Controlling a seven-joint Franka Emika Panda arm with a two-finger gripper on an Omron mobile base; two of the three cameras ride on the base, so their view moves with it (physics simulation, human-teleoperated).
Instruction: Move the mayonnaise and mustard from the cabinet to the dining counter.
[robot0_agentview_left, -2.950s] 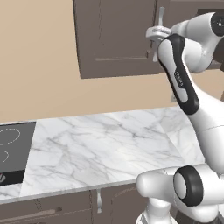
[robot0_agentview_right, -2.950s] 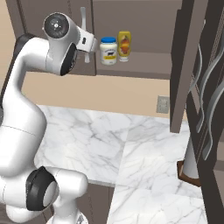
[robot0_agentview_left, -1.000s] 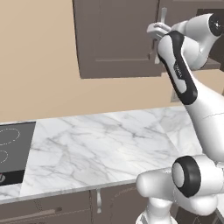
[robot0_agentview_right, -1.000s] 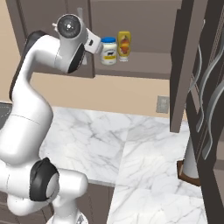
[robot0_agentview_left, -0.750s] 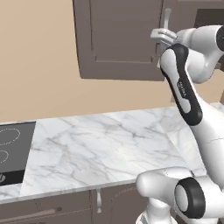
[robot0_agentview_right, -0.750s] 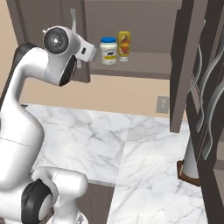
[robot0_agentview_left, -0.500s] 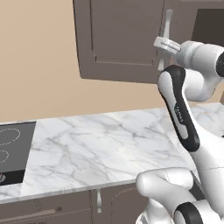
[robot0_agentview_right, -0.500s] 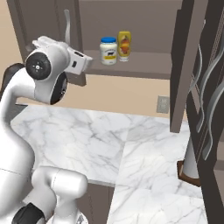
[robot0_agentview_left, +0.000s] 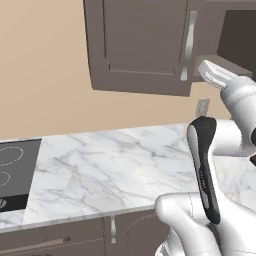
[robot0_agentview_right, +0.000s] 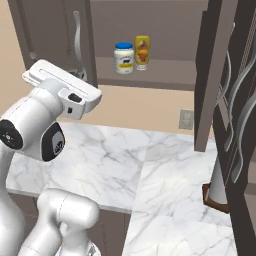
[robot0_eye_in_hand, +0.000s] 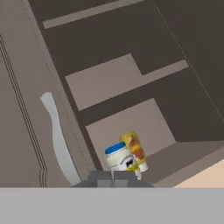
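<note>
Claw (robot0_eye_in_hand: 110, 175) tilted up toward mayonnaise (robot0_eye_in_hand: 120, 158), apart.

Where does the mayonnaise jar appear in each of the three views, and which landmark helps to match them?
Left base view: the mayonnaise is not visible.
Right base view: the mayonnaise stands upper centre on the open cabinet shelf, left of the mustard.
Hand view: low centre, just above the fingertips.
Shared landmark: the curved silver door handle.

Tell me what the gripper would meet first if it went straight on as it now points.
Probably the blue-lidded white mayonnaise jar, just above the gripper in the hand view, with the yellow mustard bottle close beside it. Depth is unclear.
</note>
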